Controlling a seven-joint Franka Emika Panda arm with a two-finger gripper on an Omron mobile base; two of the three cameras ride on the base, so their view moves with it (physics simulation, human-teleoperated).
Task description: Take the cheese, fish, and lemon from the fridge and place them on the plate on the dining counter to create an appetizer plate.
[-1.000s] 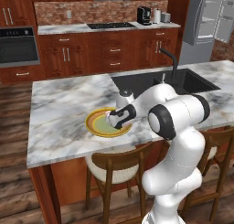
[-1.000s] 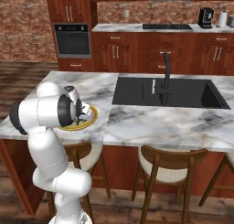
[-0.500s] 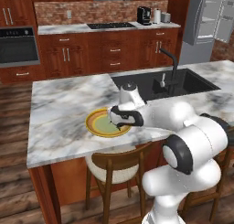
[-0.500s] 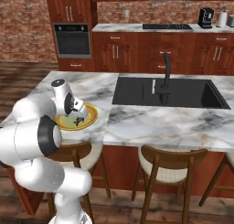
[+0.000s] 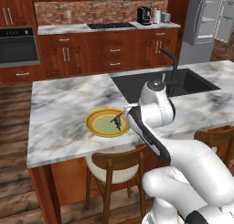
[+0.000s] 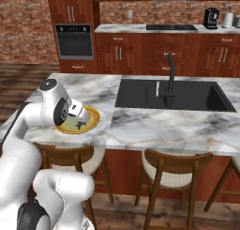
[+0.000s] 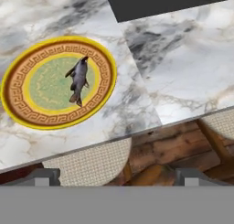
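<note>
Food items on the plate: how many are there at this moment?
1. The fish lies in the pale green centre of the plate on the dining counter; nothing else is on it.

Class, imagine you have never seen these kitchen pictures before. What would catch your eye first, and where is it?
First, the big white robot arm bending over the marble counter from the stool side. Next, the bright yellow-rimmed plate near the counter's front edge, with a small dark fish lying on its green centre. Behind them sits the black sink with its tall tap.
</note>
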